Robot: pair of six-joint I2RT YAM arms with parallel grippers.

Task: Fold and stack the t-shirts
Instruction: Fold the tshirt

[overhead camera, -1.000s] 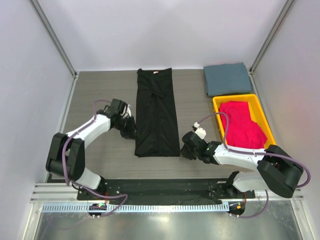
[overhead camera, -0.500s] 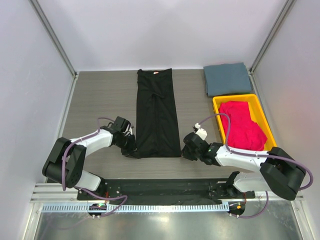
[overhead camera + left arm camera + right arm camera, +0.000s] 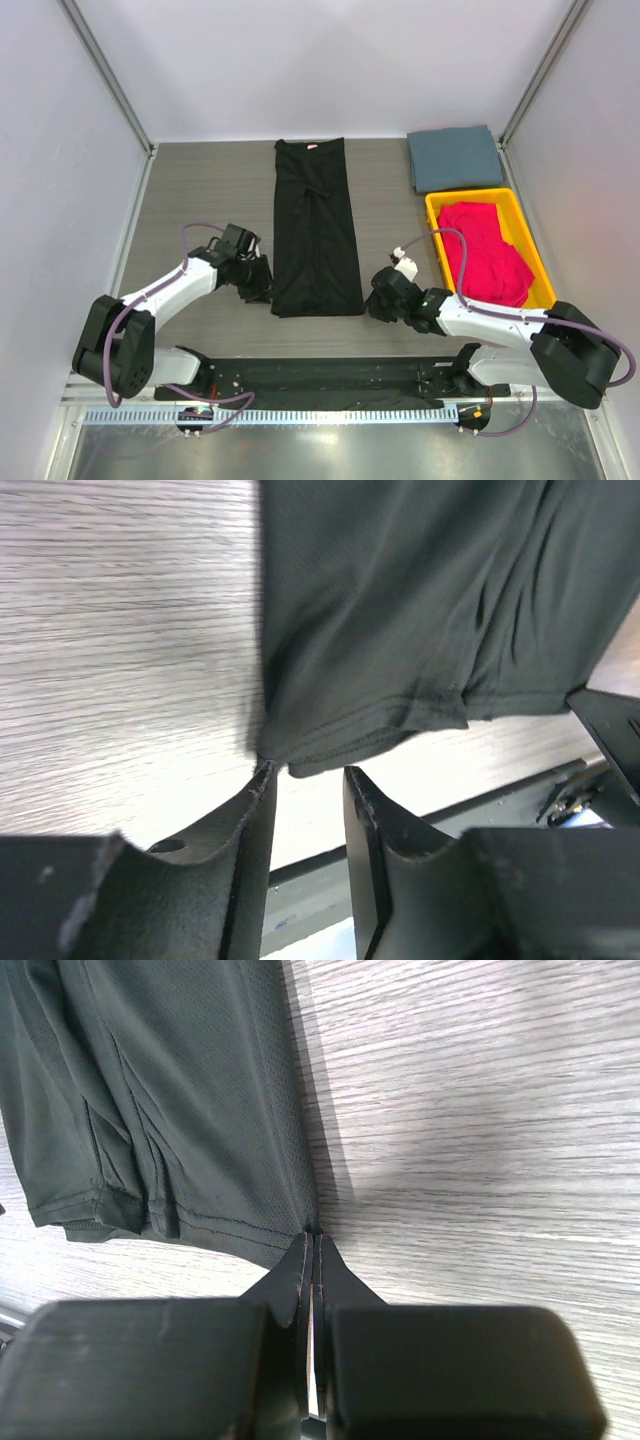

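Left wrist: left hand (image 3: 305, 778) released, fingers apart, black t-shirt (image 3: 400, 600) hem corner just ahead of tips. Right wrist: right hand (image 3: 312, 1243) clenched, tips touching opposite hem corner.

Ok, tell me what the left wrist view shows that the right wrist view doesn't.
Left wrist only: the left gripper, open, with the black t-shirt's left hem corner just ahead of its tips, plus a dark rail past the table edge. Right wrist only: the right gripper, shut, tips at the opposite hem corner. Both: the folded shirt's stitched hem lying on the wood-grain table.
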